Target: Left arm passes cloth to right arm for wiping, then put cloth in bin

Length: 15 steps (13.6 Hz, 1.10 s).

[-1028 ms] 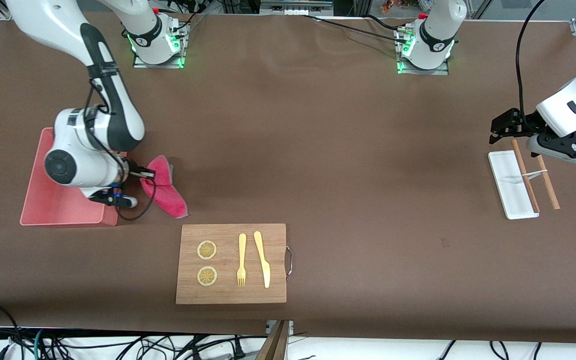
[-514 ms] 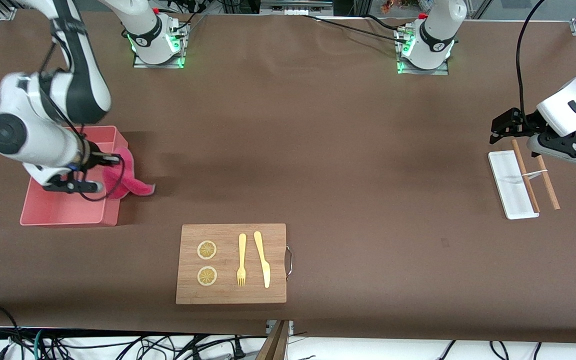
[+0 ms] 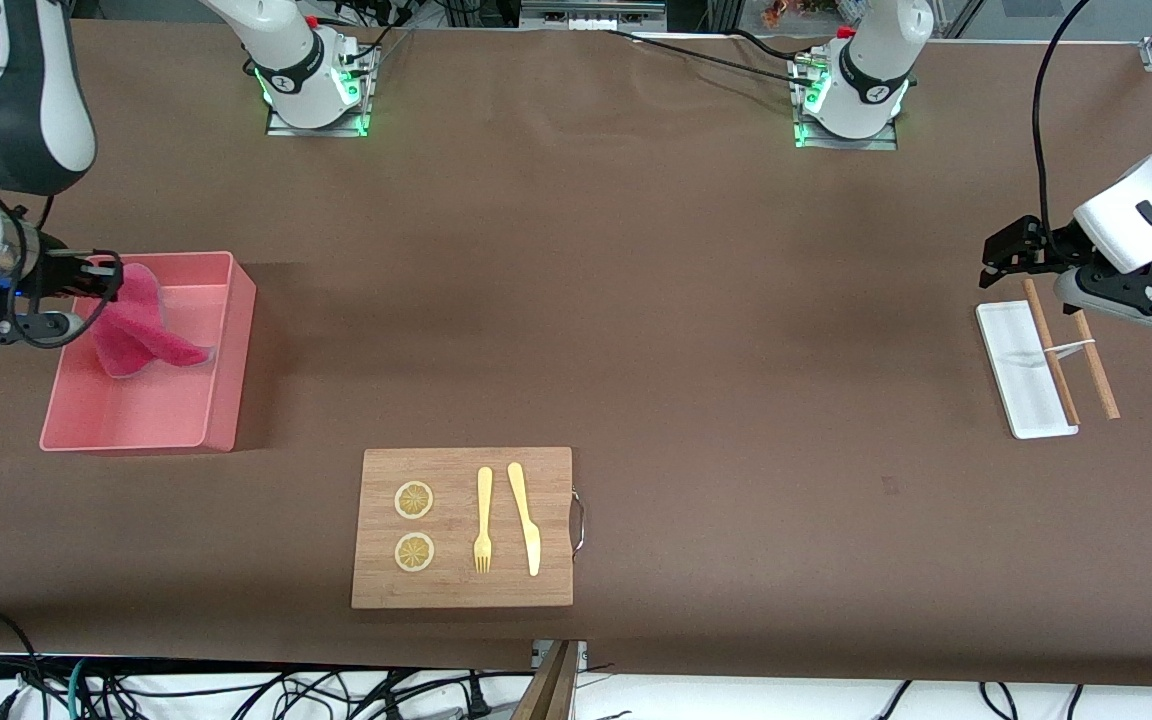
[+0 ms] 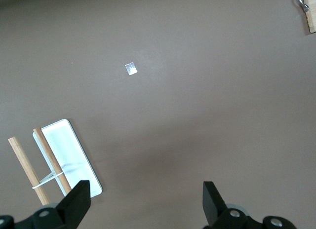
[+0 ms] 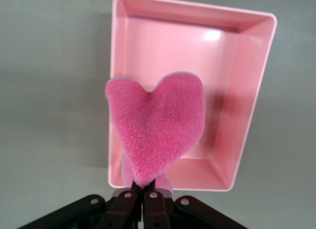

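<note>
Step in hand: the final one, depositing the cloth (image 3: 141,322) in the bin (image 3: 232,352). The handover and the wiping appear to be finished.

Right gripper (image 3: 96,277): positioned over the bin's edge toward the right arm's end of the table, jaws clamped together on one end of the cloth. In the right wrist view the cloth (image 5: 157,124) hangs from the closed fingertips (image 5: 143,195) directly above the bin (image 5: 249,115). In the front view its free end droops inside the bin walls; whether that end touches the bin floor cannot be determined.

Next move, as judged: part the jaws so the cloth drops, then lift the arm away. The cloth overlaps the bin wall in the right wrist view, so a small shift toward the bin's middle before release would lower the chance of it draping over the rim.

Left gripper (image 4: 144,207): waiting, jaws wide apart and holding nothing, well away from the bin, over the wooden rods and the white tray (image 3: 1012,372).

Hidden or cut off:
- The right arm's upper links leave the front view.
- The left wrist view shows only the left gripper's fingertips.
- The bin floor under the cloth is hidden.
</note>
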Tool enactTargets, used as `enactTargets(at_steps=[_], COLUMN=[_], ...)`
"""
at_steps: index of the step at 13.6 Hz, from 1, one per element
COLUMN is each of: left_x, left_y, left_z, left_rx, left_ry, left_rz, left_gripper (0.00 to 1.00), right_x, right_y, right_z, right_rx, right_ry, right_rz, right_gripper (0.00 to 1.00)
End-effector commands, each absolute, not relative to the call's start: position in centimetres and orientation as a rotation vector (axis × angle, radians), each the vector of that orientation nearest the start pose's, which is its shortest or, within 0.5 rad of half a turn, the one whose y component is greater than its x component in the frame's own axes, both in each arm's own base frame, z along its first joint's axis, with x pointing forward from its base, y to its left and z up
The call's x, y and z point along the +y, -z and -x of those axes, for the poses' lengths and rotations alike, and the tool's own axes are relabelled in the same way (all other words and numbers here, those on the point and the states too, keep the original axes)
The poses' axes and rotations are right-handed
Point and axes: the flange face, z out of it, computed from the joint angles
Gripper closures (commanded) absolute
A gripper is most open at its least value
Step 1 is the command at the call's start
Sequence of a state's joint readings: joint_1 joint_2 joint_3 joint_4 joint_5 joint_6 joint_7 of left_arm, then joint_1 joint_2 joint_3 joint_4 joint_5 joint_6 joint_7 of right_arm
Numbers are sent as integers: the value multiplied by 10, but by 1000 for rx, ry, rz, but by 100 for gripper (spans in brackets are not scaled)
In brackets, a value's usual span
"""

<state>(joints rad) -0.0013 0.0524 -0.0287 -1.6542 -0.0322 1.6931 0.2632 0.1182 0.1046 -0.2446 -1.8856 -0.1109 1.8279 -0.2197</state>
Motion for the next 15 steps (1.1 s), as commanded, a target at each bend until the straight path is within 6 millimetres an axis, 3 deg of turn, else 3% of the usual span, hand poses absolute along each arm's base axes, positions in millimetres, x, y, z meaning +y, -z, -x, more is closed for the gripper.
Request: enactTargets(at_steps=[1,2,3,7,11,13,15], left_x=[-19,-19,-19,-23,-32,-32,-31], left_y=[-572,-572,-572,-571,-572,-572,-571], left_z=[-576,-576,-576,-577,-575,-576,-574], left_rx=[447,447,447,439,413,411,408], left_ry=[-17,-17,-17,-19,-20,-20,-39], left_rz=[3122,3122,3124,3126,3132,3130,3131], left_gripper=[0,0,0,0,0,0,0], right_x=[-80,-79,-79,-74,-18,3,11], right_y=[-432,-432,-434,-455,-520,-553,-580], right_z=[-560,-560,-561,-562,-562,-563,-558], right_rx=[-245,-247,-247,-233,-318,-320,-294], right_ry=[-313,-313,-306,-217,-93,-72,-101], right_rz=[3230,3230,3231,3223,3217,3187,3163], right_gripper=[66,25,1,0,0,0,0])
